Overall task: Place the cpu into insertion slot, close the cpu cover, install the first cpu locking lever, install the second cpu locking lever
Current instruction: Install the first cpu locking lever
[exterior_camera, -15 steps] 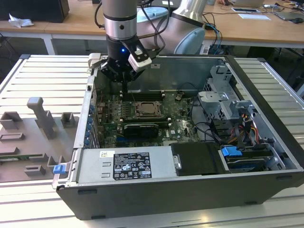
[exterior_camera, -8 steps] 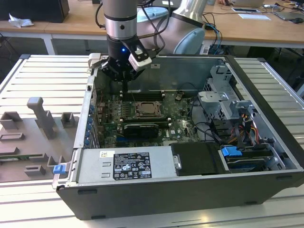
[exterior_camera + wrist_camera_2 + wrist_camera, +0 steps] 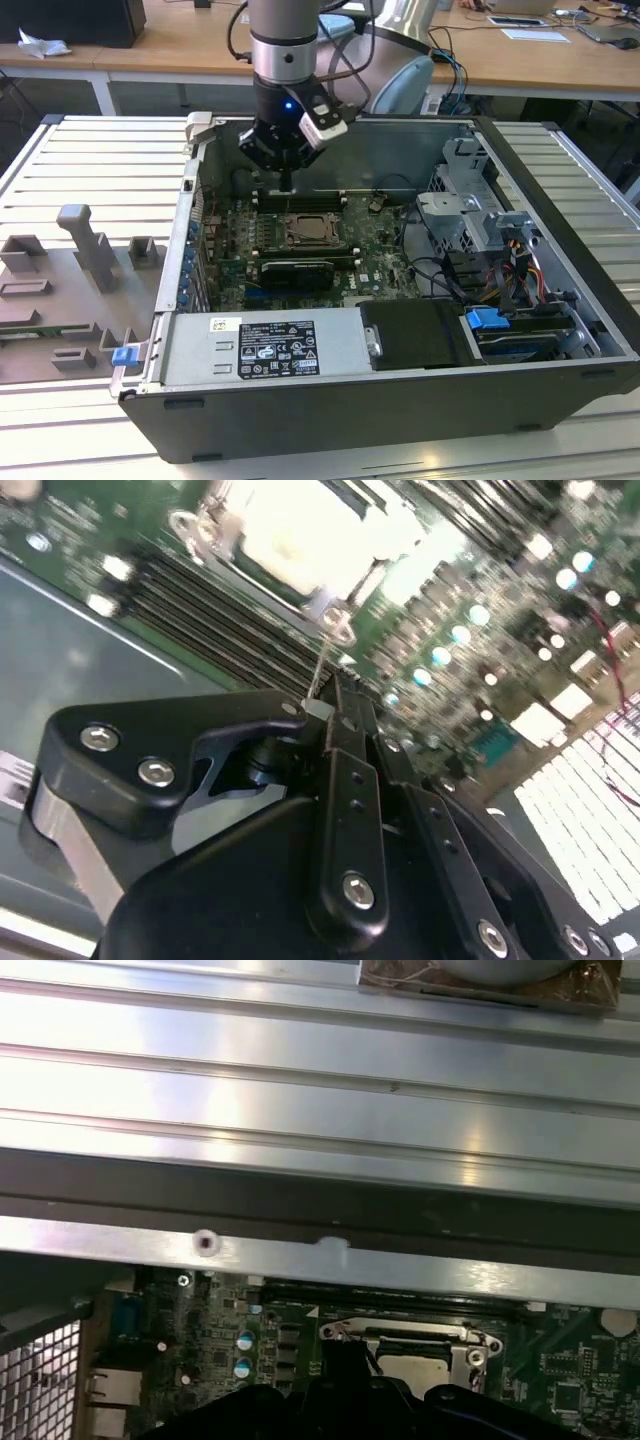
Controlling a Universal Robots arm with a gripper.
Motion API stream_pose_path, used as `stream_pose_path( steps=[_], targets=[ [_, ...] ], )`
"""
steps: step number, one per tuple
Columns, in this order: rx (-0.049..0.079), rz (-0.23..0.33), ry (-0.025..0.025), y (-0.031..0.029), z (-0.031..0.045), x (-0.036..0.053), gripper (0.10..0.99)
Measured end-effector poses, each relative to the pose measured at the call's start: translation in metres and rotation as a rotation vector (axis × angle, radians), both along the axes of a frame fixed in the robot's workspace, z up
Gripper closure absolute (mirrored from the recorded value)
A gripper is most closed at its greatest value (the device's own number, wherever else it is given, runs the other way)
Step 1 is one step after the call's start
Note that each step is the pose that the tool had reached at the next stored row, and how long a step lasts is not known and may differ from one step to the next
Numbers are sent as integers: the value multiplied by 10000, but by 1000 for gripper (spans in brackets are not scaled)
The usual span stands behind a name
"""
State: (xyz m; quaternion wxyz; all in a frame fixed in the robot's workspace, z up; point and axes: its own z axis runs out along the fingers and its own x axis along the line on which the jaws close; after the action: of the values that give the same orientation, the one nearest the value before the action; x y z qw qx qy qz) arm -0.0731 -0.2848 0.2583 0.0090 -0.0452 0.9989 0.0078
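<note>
On the exterior view's left, a grey fixture (image 3: 85, 250) with upright blocks lies on the ribbed table (image 3: 90, 150), apart from the work. Next to it the open computer case (image 3: 300, 420) lies on its side, with the green board (image 3: 380, 250) exposed inside.

Over the middle of the board the arm reaches down, and the gripper (image 3: 287, 182) hangs just behind the insertion slot (image 3: 292, 232). In the second wrist view the gripper (image 3: 325, 712) is drawn narrow. A thin wire locking lever (image 3: 318, 670) runs down between its tips, so it appears to be pinching that lever.

In the first wrist view the pale cpu (image 3: 415, 1368) sits inside the slot. The cpu cover (image 3: 410, 1328) appears to lie flat over its edges, with the chip's face showing through the cut-out.

Further to the exterior view's right stands the metal drive cage (image 3: 470, 200), untouched.

I judge the task about halfway done: the chip is seated and the cover looks closed. The lever work is in hand, and I cannot tell whether either lever is hooked down yet.
</note>
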Motion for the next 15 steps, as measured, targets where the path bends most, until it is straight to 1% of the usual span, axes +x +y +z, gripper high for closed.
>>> stream_pose_path(
  steps=[3,6,8,9,11,12,13,14,15],
  targets=[
    [-1,-1,2,0,-7,154,980],
    [0,-9,1,0,-13,224,980],
    [1,-19,0,0,-15,237,980],
    [25,-20,0,0,-18,242,980],
    [244,-23,1,0,-25,254,980],
    [414,-32,1,0,-29,264,980],
    [559,-64,0,0,-38,275,980],
    [642,-155,-4,1,-54,282,980],
    [672,-232,-5,0,-68,284,980]
  ],
)
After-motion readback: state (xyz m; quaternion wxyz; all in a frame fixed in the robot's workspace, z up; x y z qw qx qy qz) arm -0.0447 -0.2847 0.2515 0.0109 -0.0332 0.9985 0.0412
